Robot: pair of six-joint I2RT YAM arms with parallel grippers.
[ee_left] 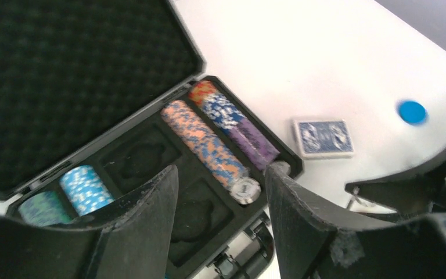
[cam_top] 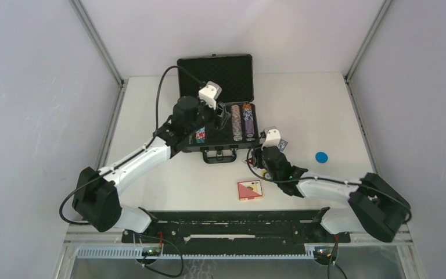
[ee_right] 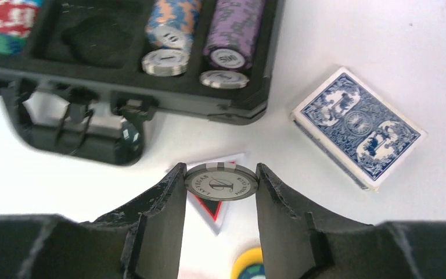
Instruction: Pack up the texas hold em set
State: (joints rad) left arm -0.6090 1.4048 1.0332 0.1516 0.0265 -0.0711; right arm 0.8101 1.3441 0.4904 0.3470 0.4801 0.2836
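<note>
The open briefcase [ee_right: 151, 100] sits on the tabletop [cam_top: 325, 104] just ahead of the right hand [ee_right: 220, 176], its latches facing that hand. Its chip rows [ee_right: 171, 23] run lengthwise away from the hand, with their near ends closest. The right hand is nearer those ends and pinches a grey chip [ee_right: 221, 185] upright between half-closed fingers, above a triangular button [ee_right: 212, 209]. There seems to be room left at the row ends, though the angle makes this uncertain. The left hand [ee_left: 222, 170] hangs over the case, fairly wide and empty. A blue deck [ee_right: 357, 128] lies beside the case's right corner.
</note>
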